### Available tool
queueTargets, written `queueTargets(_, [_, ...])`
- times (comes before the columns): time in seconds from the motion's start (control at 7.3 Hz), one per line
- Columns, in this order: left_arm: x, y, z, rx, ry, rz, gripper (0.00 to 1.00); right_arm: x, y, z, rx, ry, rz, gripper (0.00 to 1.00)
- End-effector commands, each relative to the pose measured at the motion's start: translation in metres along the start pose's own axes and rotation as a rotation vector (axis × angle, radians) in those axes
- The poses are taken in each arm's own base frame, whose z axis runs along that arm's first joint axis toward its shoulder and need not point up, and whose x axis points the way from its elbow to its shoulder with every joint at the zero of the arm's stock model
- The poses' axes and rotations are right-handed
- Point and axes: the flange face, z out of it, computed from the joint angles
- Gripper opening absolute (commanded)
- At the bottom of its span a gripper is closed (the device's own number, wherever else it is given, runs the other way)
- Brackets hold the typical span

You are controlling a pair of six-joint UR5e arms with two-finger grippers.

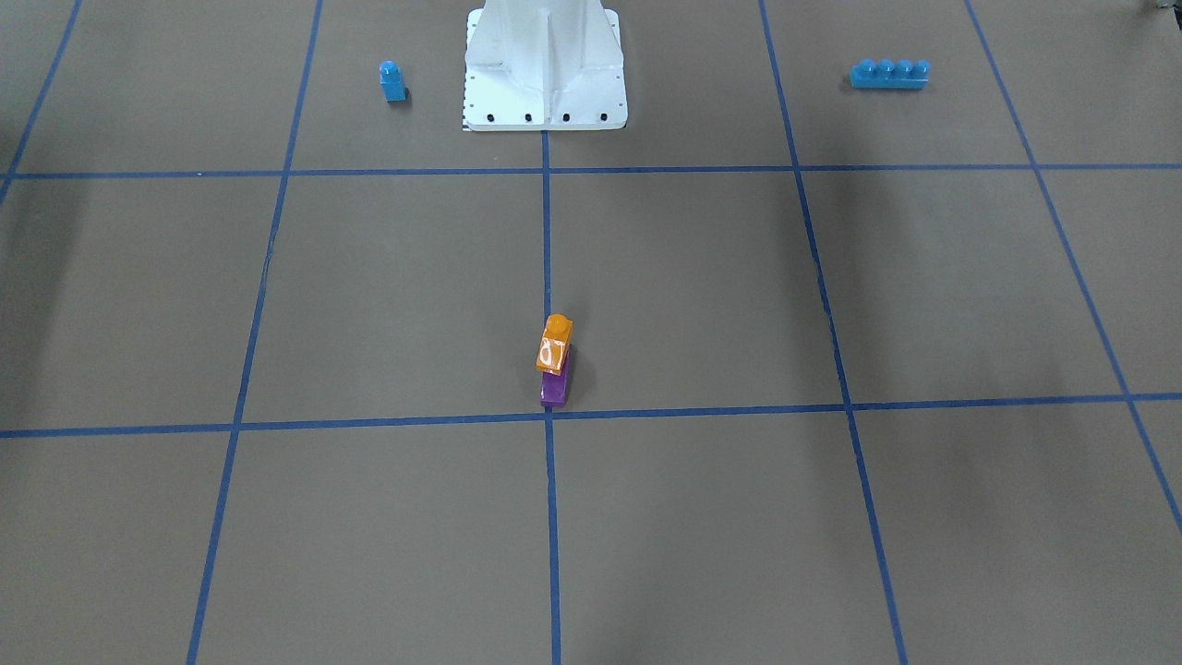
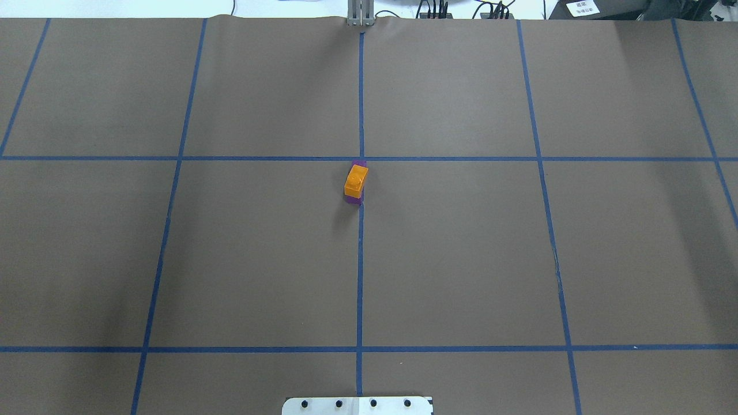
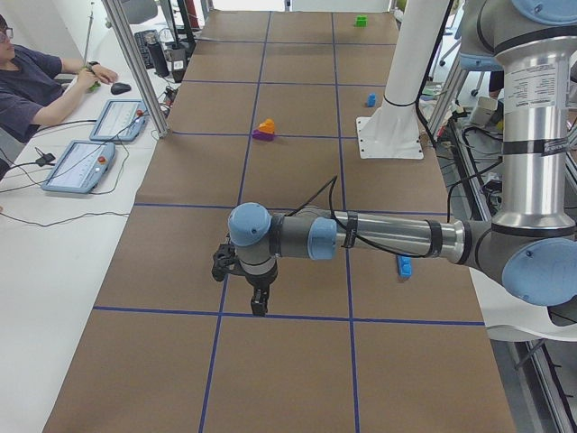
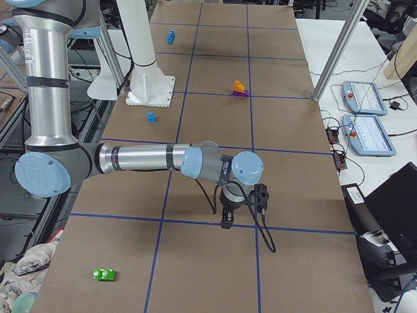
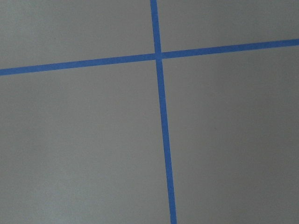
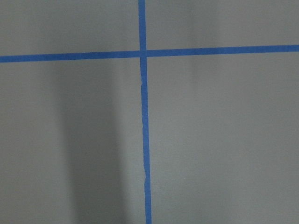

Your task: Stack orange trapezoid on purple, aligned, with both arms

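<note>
The orange trapezoid (image 1: 554, 344) sits on the purple (image 1: 554, 389) at the middle of the counter (image 1: 369, 305), well apart from every edge, so I judge the stack made. The left end effector (image 3: 259, 305) and the right end effector (image 4: 225, 220) hang near opposite counter ends; spread or pressed together, I cannot tell. I would only check alignment from overhead and bring neither one near it.

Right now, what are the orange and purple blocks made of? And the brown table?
The orange trapezoid looks like hard, glossy plastic: bright highlights, moulded stud. The purple block under it seems the same shiny plastic. The table cover is dull, without glare: perhaps brown paper.
</note>
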Motion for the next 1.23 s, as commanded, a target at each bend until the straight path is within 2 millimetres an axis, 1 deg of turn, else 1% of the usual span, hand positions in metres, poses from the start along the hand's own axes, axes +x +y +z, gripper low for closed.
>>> queueTargets(0.0, [-0.001, 0.0, 0.0, 0.0, -0.006, 0.0, 1.0, 0.001, -0.003, 0.0, 0.034, 0.009, -0.031, 1.0])
queueTargets(0.27, [-0.01, 0.002, 0.01, -0.016, -0.007, -0.011, 1.0, 0.001, -0.004, 0.0, 0.035, 0.009, -0.029, 1.0])
queueTargets(0.41, [-0.012, 0.003, 0.011, -0.016, -0.005, -0.012, 1.0, 0.001, -0.004, 0.0, 0.035, 0.009, -0.028, 1.0])
queueTargets(0.68, [-0.013, 0.003, 0.01, -0.016, -0.005, 0.04, 1.0, -0.001, -0.006, -0.001, 0.037, 0.011, -0.029, 1.0])
queueTargets(1.1, [-0.012, 0.0, 0.007, -0.009, -0.005, 0.043, 1.0, -0.003, -0.009, -0.004, 0.042, 0.011, -0.029, 1.0])
